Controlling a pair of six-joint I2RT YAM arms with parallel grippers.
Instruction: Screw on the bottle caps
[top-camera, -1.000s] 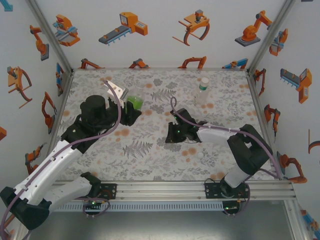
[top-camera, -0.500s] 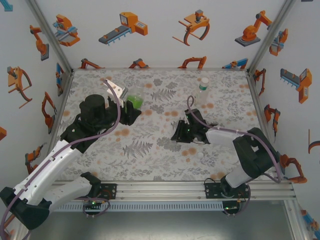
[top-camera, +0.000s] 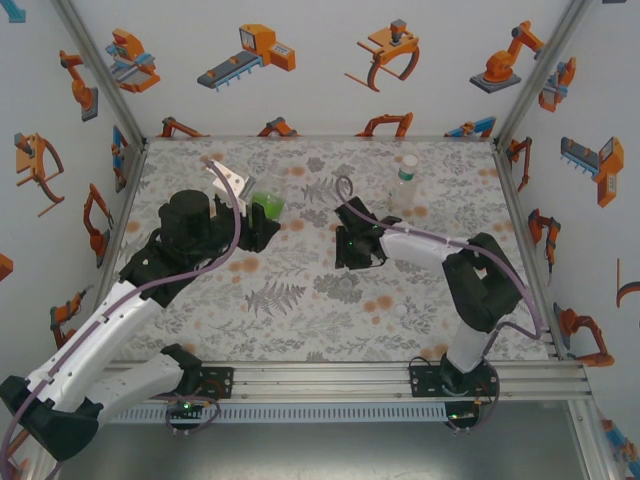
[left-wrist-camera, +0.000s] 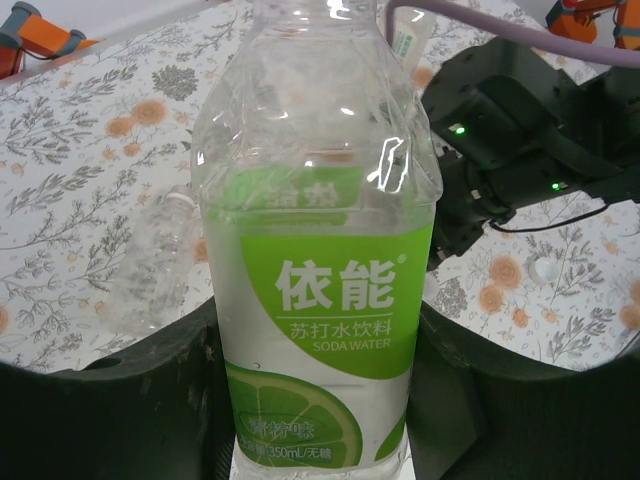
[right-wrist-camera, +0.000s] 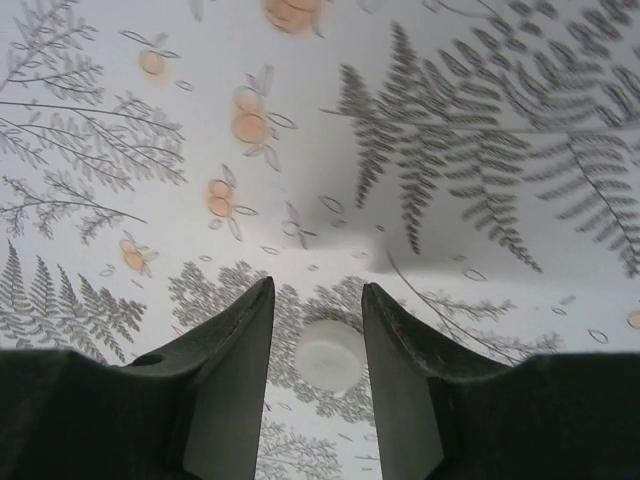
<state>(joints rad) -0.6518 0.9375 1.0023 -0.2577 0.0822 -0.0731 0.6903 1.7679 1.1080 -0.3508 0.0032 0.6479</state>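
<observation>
1. The right gripper (right-wrist-camera: 318, 335) is set narrow, with its two fingers above a white cap (right-wrist-camera: 328, 356) that lies on the desk (right-wrist-camera: 450, 120). They do not touch the cap.
2. The left gripper (left-wrist-camera: 320, 420) is clamped on the lower body of an upright green-labelled bottle (left-wrist-camera: 320, 250).
3. A clear bottle (left-wrist-camera: 160, 260) lies on its side just beside the held one.
4. A second white cap (top-camera: 402, 311) lies nearer the arm bases, and a third bottle (top-camera: 404, 185) stands toward the far right.
</observation>
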